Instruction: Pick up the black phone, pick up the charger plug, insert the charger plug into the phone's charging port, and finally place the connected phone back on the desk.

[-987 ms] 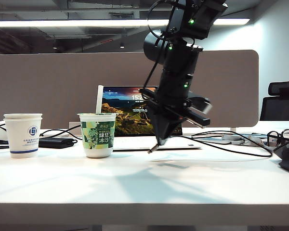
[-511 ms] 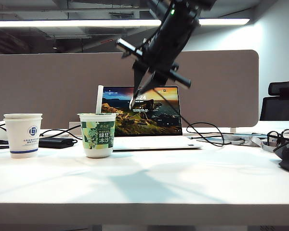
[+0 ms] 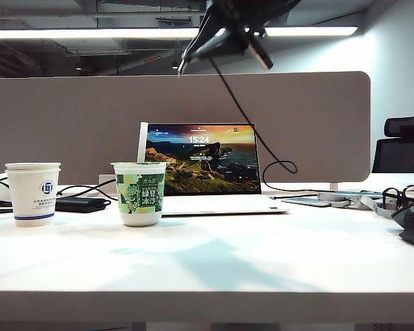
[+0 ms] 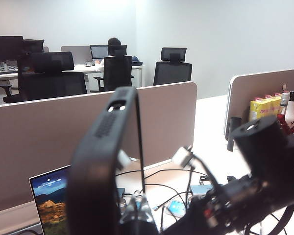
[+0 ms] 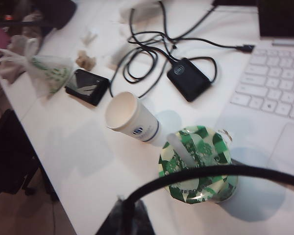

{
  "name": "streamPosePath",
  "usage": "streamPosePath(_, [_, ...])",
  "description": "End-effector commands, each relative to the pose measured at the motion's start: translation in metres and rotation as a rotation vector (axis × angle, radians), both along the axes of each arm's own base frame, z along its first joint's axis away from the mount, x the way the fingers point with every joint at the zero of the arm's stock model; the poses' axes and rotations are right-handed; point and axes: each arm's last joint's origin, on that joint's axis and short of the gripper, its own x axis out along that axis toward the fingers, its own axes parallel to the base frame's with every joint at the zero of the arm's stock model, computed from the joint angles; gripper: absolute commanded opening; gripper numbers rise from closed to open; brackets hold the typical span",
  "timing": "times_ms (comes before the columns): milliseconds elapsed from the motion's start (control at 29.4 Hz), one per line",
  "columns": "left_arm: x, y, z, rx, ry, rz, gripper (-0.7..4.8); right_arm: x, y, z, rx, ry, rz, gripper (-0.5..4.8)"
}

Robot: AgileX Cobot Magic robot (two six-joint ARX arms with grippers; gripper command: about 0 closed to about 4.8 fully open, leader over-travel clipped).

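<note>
left pincer [image 4: 137,208]: clenched on phone [image 4: 105,161], upright, port edge up | right pincer [image 3: 217,38]: clenched on cable, plug [image 3: 181,67] high above tabletop [image 3: 262,255], just right of phone

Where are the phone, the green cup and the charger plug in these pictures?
black phone [image 4: 105,161]: left wrist view, its dark near edge, upright.
green cup [image 3: 141,193]: exterior view, its printed side.
charger plug [image 3: 182,67]: exterior view, the tip below the right gripper, high above the desk.
</note>
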Motion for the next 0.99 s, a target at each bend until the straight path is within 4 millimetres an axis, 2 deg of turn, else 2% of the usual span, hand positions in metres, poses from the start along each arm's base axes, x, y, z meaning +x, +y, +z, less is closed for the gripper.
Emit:
streamPosePath(34, [-0.004, 0.001, 0.007, -0.022, -0.043, -0.037, -0.06, -0.008, -0.009, 0.020, 0.015, -0.106, 0.044, -0.06])
streamPosePath(238, [-0.004, -0.001, 0.006, -0.011, -0.046, -0.095, -0.06, -0.017, -0.021, 0.041, 0.023, -0.207, 0.043, -0.06])
streamPosePath(681, [-0.007, -0.005, 0.001, 0.037, -0.019, -0.269, -0.06, -0.032, -0.033, 0.064, 0.080, -0.289, 0.118, -0.06])
streamPosePath(987, [-0.007, -0.006, -0.003, 0.062, 0.021, -0.290, -0.06, -0.045, -0.040, 0.081, 0.096, -0.360, 0.121, -0.06])
